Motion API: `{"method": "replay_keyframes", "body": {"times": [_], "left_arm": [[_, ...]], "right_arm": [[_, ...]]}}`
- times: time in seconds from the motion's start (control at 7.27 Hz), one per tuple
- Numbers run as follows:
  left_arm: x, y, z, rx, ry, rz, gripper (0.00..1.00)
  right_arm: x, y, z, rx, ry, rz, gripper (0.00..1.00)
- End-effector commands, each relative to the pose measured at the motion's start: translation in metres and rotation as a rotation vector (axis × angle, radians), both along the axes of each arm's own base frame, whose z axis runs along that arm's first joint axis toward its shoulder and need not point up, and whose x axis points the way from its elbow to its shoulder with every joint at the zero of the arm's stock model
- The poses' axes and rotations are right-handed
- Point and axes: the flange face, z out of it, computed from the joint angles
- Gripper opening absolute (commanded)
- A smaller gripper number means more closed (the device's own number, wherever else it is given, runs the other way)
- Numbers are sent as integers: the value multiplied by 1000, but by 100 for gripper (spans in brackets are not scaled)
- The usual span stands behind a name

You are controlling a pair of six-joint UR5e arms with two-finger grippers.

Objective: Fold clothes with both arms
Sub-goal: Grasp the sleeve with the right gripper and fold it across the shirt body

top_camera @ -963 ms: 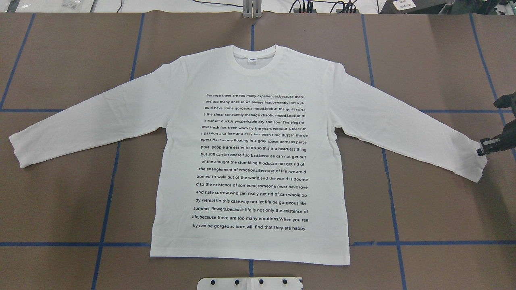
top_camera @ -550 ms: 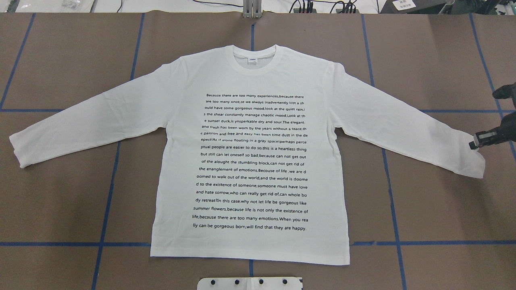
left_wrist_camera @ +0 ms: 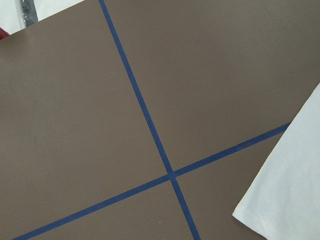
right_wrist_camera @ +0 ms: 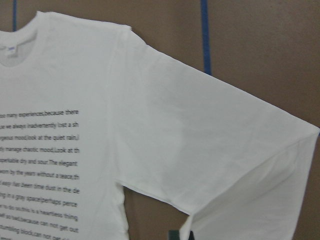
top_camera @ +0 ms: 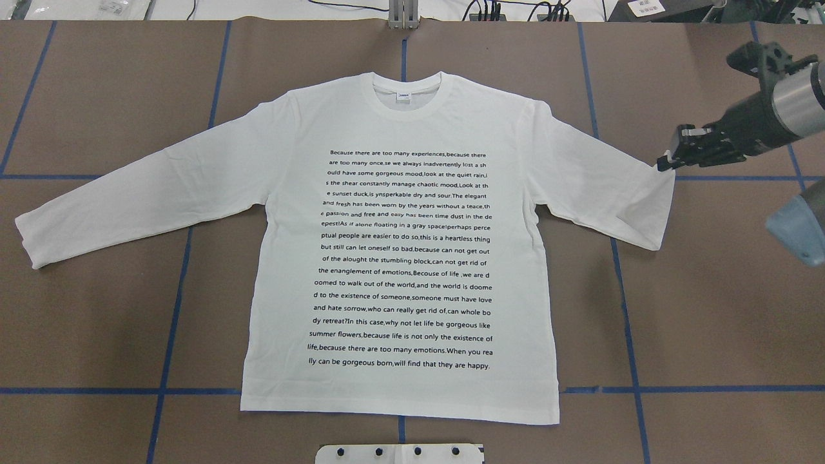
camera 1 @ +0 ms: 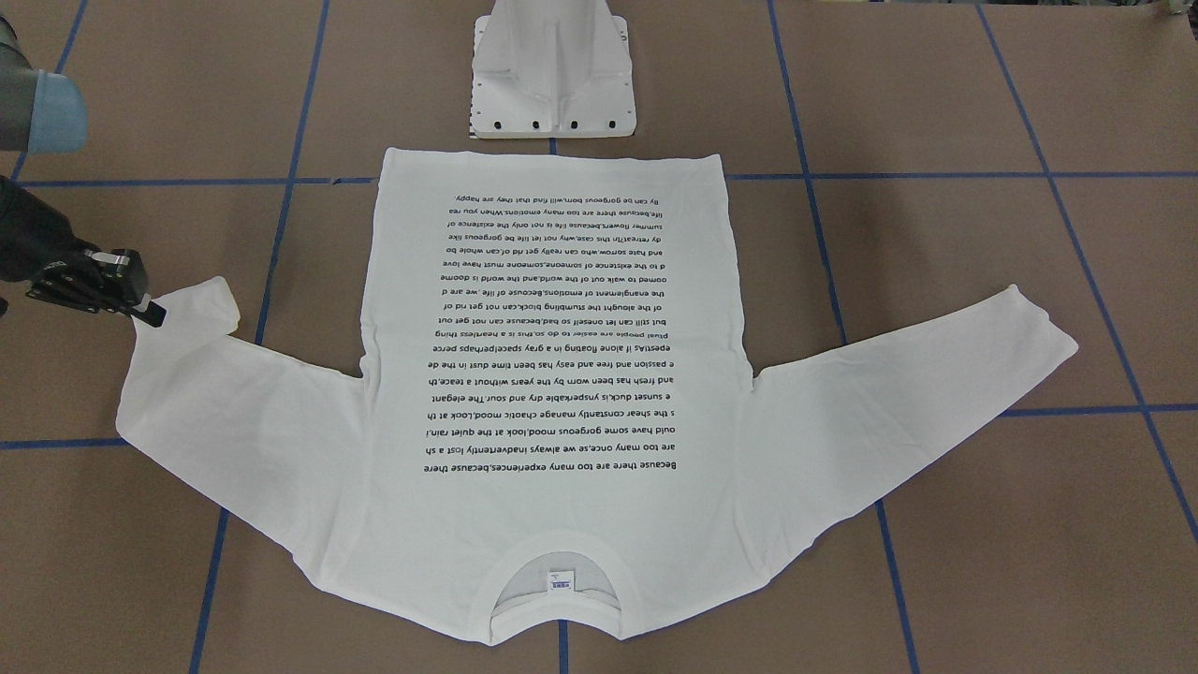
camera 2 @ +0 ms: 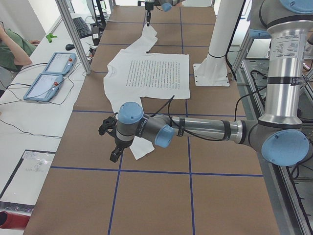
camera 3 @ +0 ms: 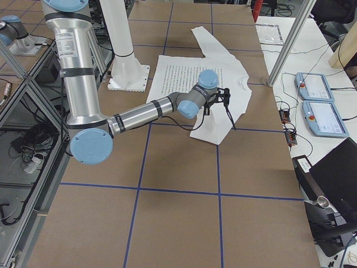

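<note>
Leftward and farther since a second ago, the right pincer [top_camera: 664, 164] is carrying the T-shirt [top_camera: 399, 258] by its right cuff, clamping it. The shirt's body is lying flat mid-bench [top_camera: 709, 322]. Whether the left pincer [camera 2: 113, 156] is wide or narrow, I cannot tell.

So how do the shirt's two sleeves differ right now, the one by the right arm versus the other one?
The right-side sleeve is doubled back and looks short; the left-side sleeve stretches out full length. The right end effector pinches and lifts the right-side sleeve at its end; the left-side sleeve lies flat, untouched. Both are plain white.
</note>
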Motion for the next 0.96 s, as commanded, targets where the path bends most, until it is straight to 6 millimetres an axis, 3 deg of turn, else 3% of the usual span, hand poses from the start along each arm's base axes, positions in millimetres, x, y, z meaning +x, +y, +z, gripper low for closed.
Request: {"method": "replay_keyframes", "body": {"times": [0.0,0.28,0.41,0.69,0.83], "left_arm": [[0,0,3,-6,0,0,100],[0,0,3,-6,0,0,100],[1,-1,3,-7,0,2,100],[1,-2,3,-7,-1,0,100],[0,-3,2,-7,1,-3,100]], "right_arm": [[-58,-34,-135,3,-108,-4,0],[-145,-37,-232,107,-146,-33,0],[-173,-27,-286,158,-179,-8,0],[-200,-8,-338,203,-204,-16,0],[-232,7,-332,202,-186,-23,0]]}}
